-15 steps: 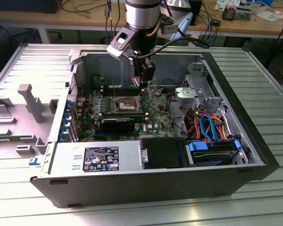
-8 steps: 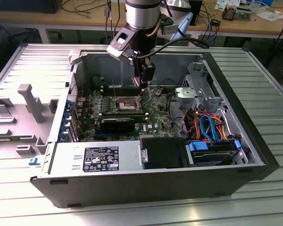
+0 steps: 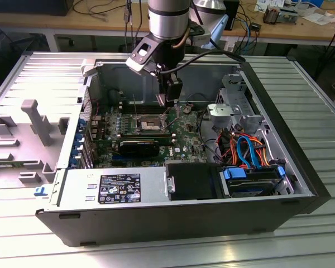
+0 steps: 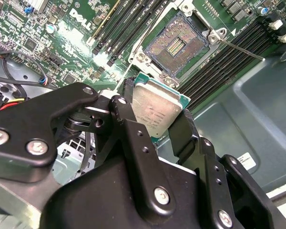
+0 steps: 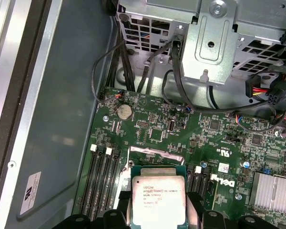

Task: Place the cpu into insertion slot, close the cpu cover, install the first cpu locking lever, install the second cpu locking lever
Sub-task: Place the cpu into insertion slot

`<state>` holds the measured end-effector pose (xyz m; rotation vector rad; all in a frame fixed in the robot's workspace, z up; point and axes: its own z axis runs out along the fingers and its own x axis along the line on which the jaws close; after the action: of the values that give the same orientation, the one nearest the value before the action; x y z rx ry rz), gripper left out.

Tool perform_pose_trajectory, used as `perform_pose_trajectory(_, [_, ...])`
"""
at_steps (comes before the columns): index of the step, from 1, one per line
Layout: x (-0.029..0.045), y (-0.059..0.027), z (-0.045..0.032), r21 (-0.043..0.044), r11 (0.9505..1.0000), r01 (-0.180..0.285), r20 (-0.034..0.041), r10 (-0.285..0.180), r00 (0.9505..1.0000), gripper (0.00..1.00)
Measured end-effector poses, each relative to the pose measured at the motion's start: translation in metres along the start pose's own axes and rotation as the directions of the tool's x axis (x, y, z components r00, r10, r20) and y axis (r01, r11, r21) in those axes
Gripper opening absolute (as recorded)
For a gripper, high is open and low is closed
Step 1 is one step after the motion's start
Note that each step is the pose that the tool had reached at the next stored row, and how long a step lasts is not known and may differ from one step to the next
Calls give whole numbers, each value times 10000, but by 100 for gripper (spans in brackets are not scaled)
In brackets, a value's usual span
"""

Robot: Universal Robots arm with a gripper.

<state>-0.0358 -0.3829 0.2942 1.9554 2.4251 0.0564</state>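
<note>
Status: end effector is clenched on the cpu, with black fingers bearing on two opposite edges and the silver top facing both wrist cameras. The cpu hangs in the air above the green motherboard, inside the open computer case, which lies on its side on the ribbed metal counter. The cpu is not seated. The insertion slot is uncovered with its contact field exposed, and in the second wrist view the cpu sits clear of it, near one corner. In the exterior view the end effector is just above the slot's edge, toward the exterior view's right. A thin metal lever sticks out from the slot's rim, across the black memory slots.
</note>
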Motion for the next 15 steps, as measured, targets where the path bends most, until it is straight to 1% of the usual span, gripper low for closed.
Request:
perform_pose_trajectory(11, [0, 0, 8, -1, 10000, -24, 0, 24, 10000, 54])
perform_pose_trajectory(15, [0, -1, 19, 0, 9997, -236, 12, 236, 9997, 54])
